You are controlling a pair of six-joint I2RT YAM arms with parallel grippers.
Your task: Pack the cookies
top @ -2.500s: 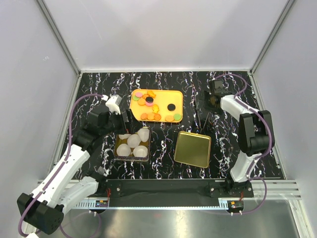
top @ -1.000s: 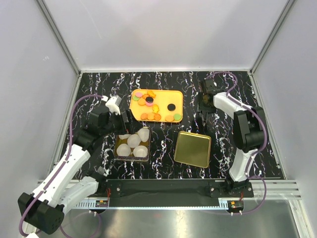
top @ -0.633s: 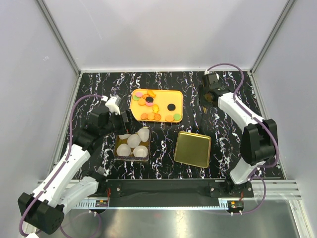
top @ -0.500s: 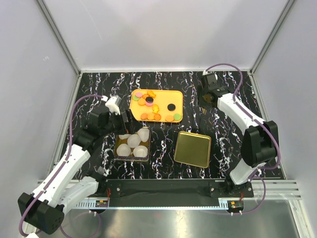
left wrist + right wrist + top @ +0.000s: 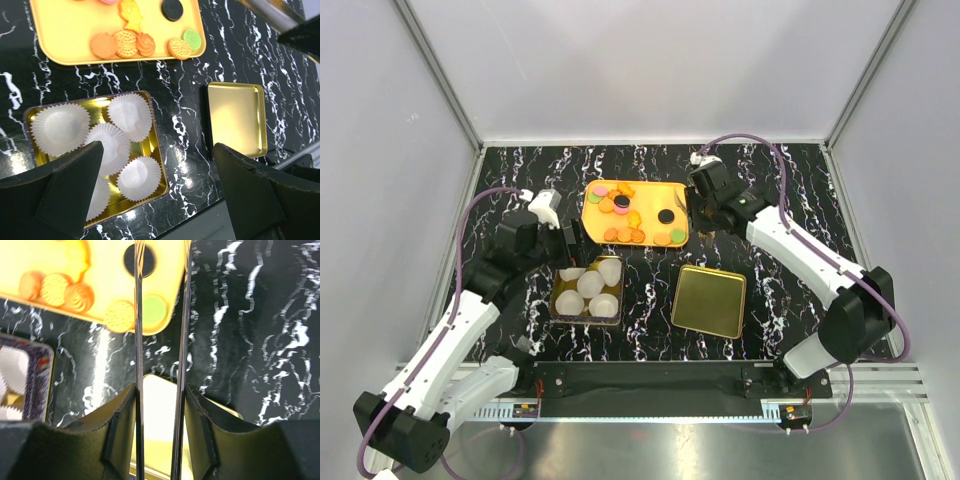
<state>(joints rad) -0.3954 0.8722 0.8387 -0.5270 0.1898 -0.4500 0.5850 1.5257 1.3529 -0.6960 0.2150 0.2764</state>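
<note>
The cookies [image 5: 622, 212] lie on an orange tray [image 5: 650, 197]: mostly orange discs, plus two black, two green and two pink ones. My right gripper [image 5: 701, 213] hovers at the tray's right end, shut on thin metal tongs [image 5: 137, 340]. In the right wrist view the two blades run up from the gripper [image 5: 160, 396] and straddle the green cookie [image 5: 152, 310] below the black cookie [image 5: 140, 260]. My left gripper [image 5: 570, 240] is open and holds nothing. It hangs over the gold tin, fingers [image 5: 70, 190] wide apart around the gripper's middle [image 5: 157, 165].
A gold tin [image 5: 556, 303] holding several white paper cups [image 5: 590, 285] sits front left of the tray, its rim [image 5: 151, 150] showing in the left wrist view. A square gold lid [image 5: 708, 300] lies to its right on the black marble table.
My right arm has swung left from the back right corner to the tray's right end, and its jaws have squeezed the tongs narrower. The left arm has barely shifted.
</note>
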